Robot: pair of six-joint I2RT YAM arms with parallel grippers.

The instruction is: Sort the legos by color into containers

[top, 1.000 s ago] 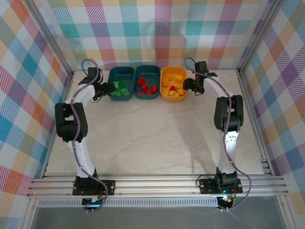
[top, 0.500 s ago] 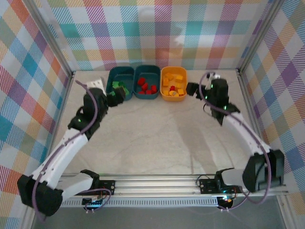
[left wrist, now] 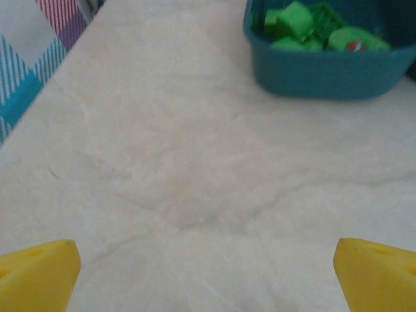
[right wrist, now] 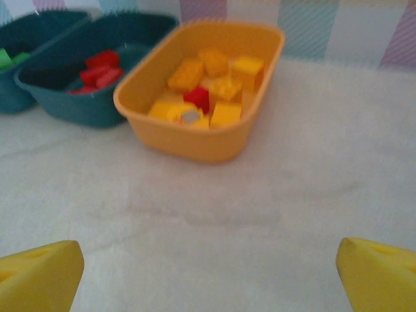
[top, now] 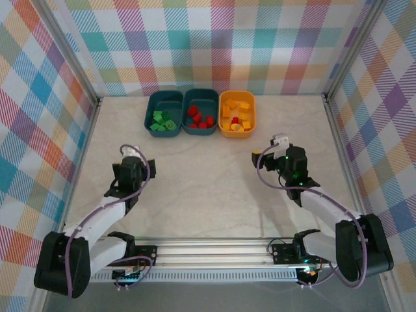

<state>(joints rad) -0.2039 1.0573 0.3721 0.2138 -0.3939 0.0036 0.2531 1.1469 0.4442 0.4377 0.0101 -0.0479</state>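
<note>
Legos (top: 200,119) lie color-grouped inside the three containers (top: 237,134) along the counter's (top: 208,188) far edge, one red brick (right wrist: 197,99) stray among yellows. Left claw (left wrist: 208,279) and right claw (right wrist: 208,279) hover spread, empty, sorting likely finished.

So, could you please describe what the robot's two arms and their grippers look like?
The left arm and right arm each have white tubular links joined by black joint housings, with a purplish-grey cable looped alongside. The left gripper and right gripper end in blunt, wedge-shaped yellow fingertips.
</note>
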